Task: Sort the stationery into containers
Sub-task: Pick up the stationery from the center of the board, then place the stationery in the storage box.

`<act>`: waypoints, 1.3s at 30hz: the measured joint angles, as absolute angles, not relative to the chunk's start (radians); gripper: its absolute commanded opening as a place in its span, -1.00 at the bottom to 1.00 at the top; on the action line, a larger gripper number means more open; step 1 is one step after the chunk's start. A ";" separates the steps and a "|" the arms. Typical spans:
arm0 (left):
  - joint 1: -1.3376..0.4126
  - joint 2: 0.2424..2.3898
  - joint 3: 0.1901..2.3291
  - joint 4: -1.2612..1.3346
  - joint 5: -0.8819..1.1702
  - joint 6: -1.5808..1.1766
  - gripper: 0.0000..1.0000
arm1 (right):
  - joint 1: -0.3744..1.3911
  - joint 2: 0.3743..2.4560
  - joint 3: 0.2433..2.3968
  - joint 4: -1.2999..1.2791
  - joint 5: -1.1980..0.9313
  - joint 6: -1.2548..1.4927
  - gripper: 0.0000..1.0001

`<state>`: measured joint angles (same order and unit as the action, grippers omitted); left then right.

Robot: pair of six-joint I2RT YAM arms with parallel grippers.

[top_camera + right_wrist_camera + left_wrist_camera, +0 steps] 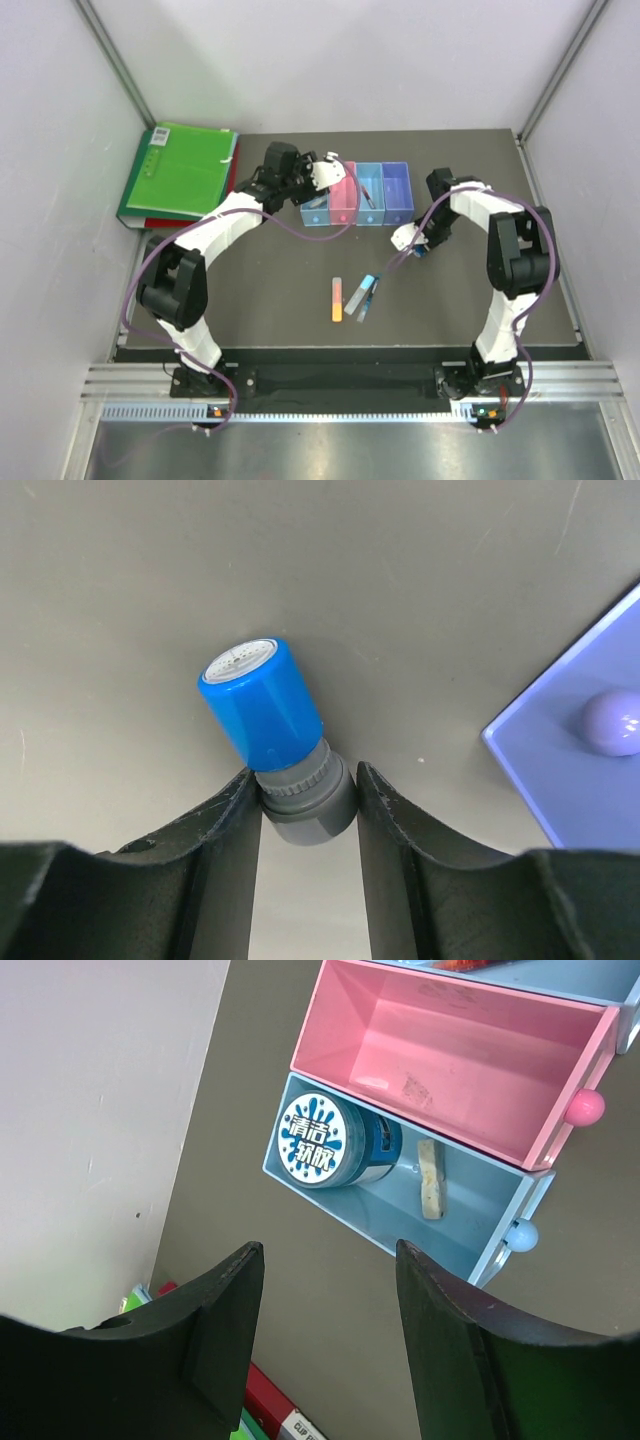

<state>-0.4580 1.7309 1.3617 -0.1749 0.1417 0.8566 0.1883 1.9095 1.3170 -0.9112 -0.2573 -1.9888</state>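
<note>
In the right wrist view a small blue-capped piece lies on the table. My right gripper is shut on its grey base, one finger on each side. From above, that gripper sits in front of the purple bin. My left gripper is open and holds nothing, hovering by the outer light blue bin. The round blue tub of cleaning gel lies in that bin. The pink bin beside it looks bare. An orange-pink stick, a grey stick and a thin blue pen lie mid-table.
The big green folder rests on a red one at the back left. A small beige piece also lies in the bin with the tub. The purple bin's corner and knob stand just right of my right fingers.
</note>
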 measured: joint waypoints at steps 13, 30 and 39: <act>-0.458 1.731 1.362 -0.175 0.154 0.836 0.21 | 0.196 1.778 1.175 -0.816 -0.390 -1.989 -0.91; -0.461 1.729 1.341 -0.141 0.191 0.771 0.21 | 0.200 1.612 1.125 -0.579 -0.469 -1.848 -0.91; -0.508 1.694 1.184 0.061 0.214 0.727 0.22 | 0.202 1.608 1.139 -0.364 -0.455 -1.505 -0.94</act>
<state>-0.5076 1.6936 1.1835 0.0612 0.2142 0.7269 0.2020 1.6081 1.1393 -0.3641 -0.4545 -1.5055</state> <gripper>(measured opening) 0.612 0.389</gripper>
